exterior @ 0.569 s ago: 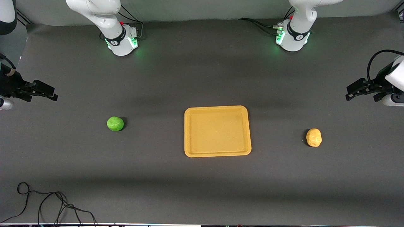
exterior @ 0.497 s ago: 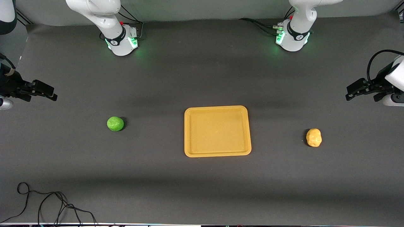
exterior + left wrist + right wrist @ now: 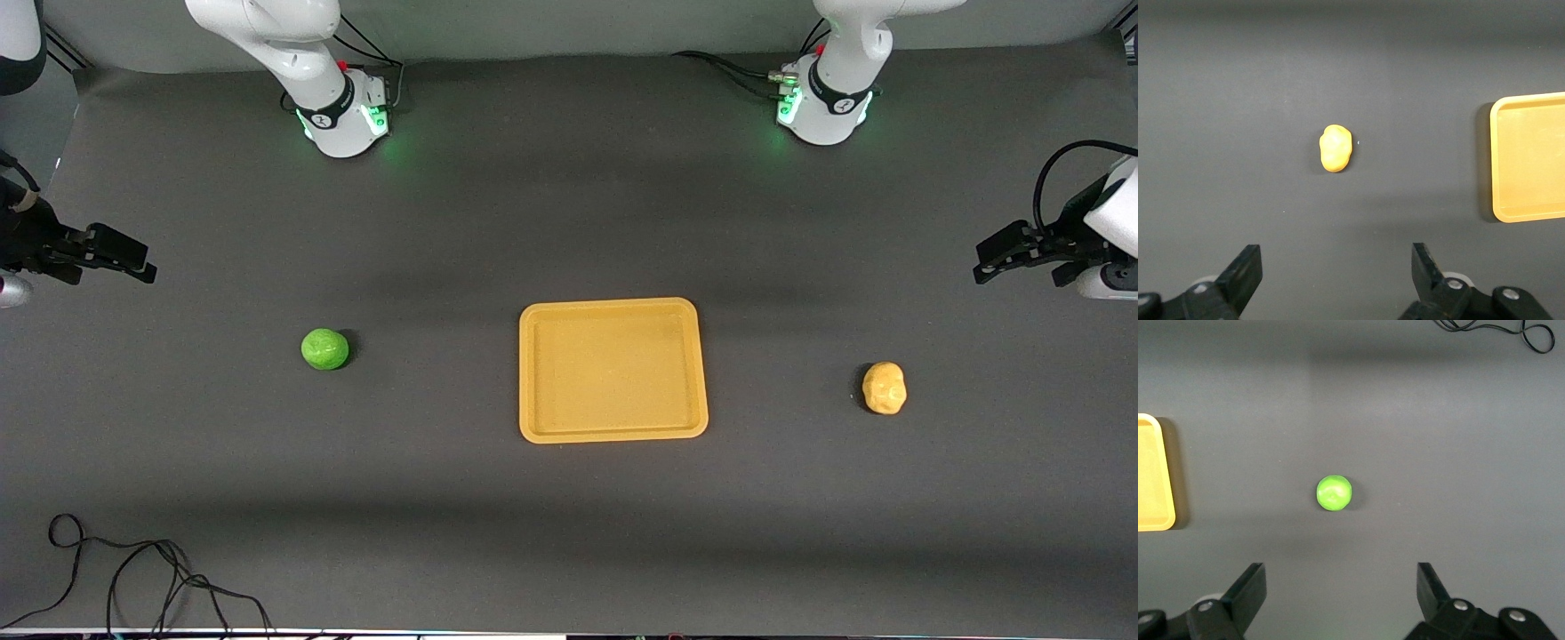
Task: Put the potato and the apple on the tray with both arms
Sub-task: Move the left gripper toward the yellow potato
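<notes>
Right hand (image 3: pixel 133 265), fingers spread, has slipped a touch toward its counter (image 3: pixel 569 533) end, left hand (image 3: pixel 991 262) waits spread too (nothing gripped), so we see apple (image 3: pixel 324 348) and potato (image 3: pixel 884 388) flanking the bare tray (image 3: pixel 613 434).

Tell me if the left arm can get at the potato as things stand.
Probably yes. The potato lies alone on bare table toward the left arm's end, apart from the tray, and the left gripper hangs open with nothing between them.
</notes>
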You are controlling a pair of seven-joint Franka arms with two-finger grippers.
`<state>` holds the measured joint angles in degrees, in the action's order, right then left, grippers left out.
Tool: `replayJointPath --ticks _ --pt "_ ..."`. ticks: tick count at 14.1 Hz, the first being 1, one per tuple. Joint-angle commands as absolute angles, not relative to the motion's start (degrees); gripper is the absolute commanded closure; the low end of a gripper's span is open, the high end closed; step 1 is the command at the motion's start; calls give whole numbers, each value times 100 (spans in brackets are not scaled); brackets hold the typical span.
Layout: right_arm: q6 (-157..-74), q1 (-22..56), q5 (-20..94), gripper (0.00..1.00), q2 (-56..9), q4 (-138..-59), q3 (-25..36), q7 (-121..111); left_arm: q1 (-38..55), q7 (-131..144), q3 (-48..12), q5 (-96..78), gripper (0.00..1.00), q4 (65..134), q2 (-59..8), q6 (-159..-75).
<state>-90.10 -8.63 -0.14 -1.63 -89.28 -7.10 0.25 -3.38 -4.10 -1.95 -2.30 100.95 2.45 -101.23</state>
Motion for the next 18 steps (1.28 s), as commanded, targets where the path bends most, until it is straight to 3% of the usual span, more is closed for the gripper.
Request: replayJointPath --ticks 1,6,11,18 --pt "-9053 -914 -70 0 -97 -9026 -738 123 -352 -439 -211 -158 0 10195 238 -10221" --pt "-9053 -1011 -35 1 -167 -8965 -729 36 -369 -431 -185 -158 0 10230 -43 -10572" --pt "-9053 -993 -35 1 -158 -8965 -729 105 -378 -413 -185 -158 0 10932 -360 -11802" --pt "-9053 -1002 -35 0 -298 -8825 -729 96 -308 -352 -193 149 0 11030 -1581 -12848"
